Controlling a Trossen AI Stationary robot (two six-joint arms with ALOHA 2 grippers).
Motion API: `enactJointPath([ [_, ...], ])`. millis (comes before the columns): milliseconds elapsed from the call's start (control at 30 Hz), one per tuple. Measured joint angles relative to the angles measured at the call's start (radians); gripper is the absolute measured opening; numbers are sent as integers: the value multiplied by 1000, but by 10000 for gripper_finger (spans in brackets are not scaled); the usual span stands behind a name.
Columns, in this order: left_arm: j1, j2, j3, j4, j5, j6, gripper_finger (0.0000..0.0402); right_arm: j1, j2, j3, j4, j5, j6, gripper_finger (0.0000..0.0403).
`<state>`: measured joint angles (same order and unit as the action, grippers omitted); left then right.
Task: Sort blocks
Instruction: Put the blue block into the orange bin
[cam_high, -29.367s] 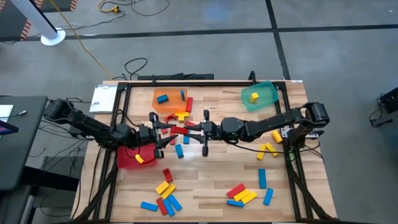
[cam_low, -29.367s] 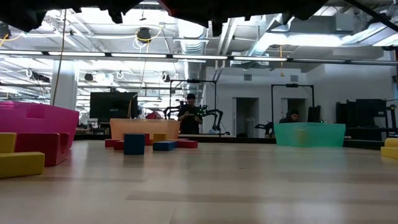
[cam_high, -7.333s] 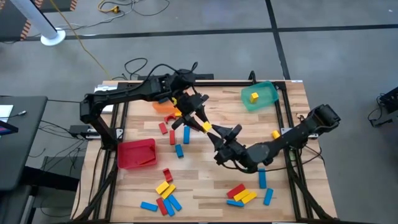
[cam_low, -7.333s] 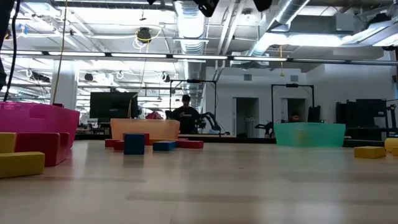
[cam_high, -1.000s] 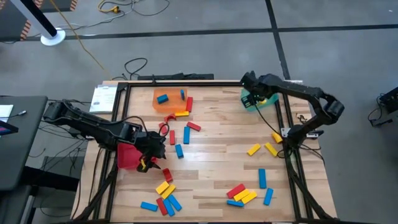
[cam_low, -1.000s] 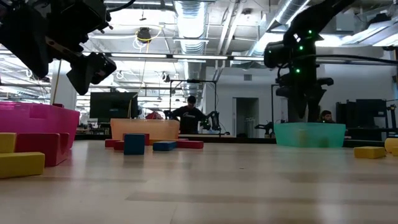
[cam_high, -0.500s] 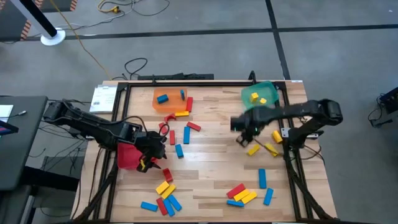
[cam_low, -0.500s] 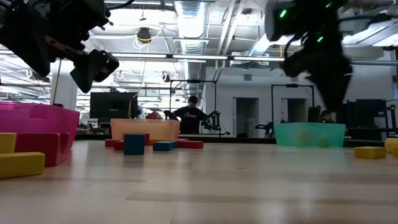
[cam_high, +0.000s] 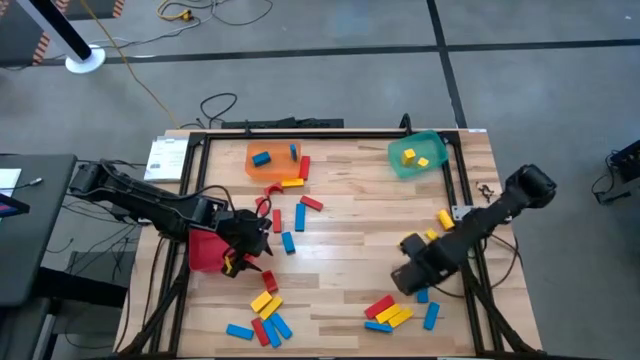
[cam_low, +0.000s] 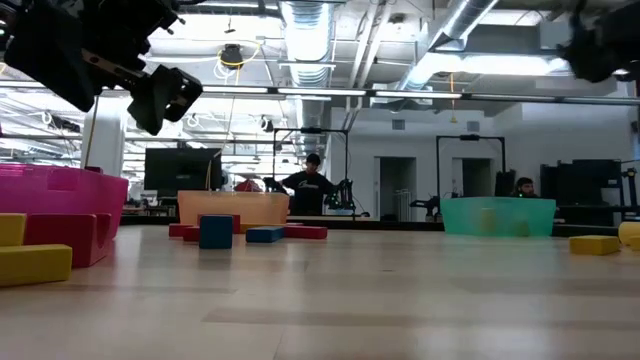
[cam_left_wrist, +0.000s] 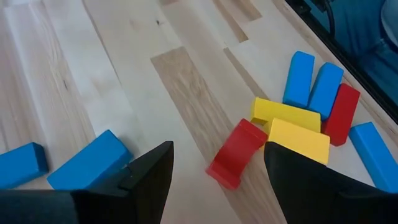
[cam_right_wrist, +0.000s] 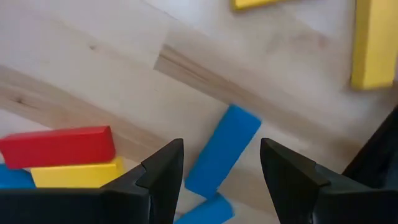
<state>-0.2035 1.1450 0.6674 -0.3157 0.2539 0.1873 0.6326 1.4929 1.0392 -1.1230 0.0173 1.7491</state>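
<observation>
The right hand (cam_high: 412, 277) hangs low over the near right part of the counter (cam_high: 340, 260), and its two fingers are spread wide with nothing between them. A blue block (cam_right_wrist: 221, 150) lies flat on the wood right in front of that gap, so it is the closest block to this hand. Its long side runs at a slant across the gap, not straight along it, so I think the hand must turn a little before it can pinch the block's thin sides. A red block (cam_right_wrist: 59, 147) on top of a yellow block (cam_right_wrist: 78, 175) lies just beside it. The left hand (cam_high: 247, 240) is far away by the red bin (cam_high: 205, 255), also wide and empty, with another red block (cam_left_wrist: 236, 152) in front of it.
</observation>
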Motion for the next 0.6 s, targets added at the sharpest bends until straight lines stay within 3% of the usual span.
enactJointPath([
  [267, 0, 0, 0, 4, 1, 31, 244, 146, 0, -102, 137, 8, 321, 227],
  [500, 0, 0, 0, 22, 2, 56, 244, 152, 1, -204, 320, 27, 356, 227],
  [600, 0, 0, 0, 20, 1, 55, 244, 149, 1, -215, 320, 27, 341, 227],
])
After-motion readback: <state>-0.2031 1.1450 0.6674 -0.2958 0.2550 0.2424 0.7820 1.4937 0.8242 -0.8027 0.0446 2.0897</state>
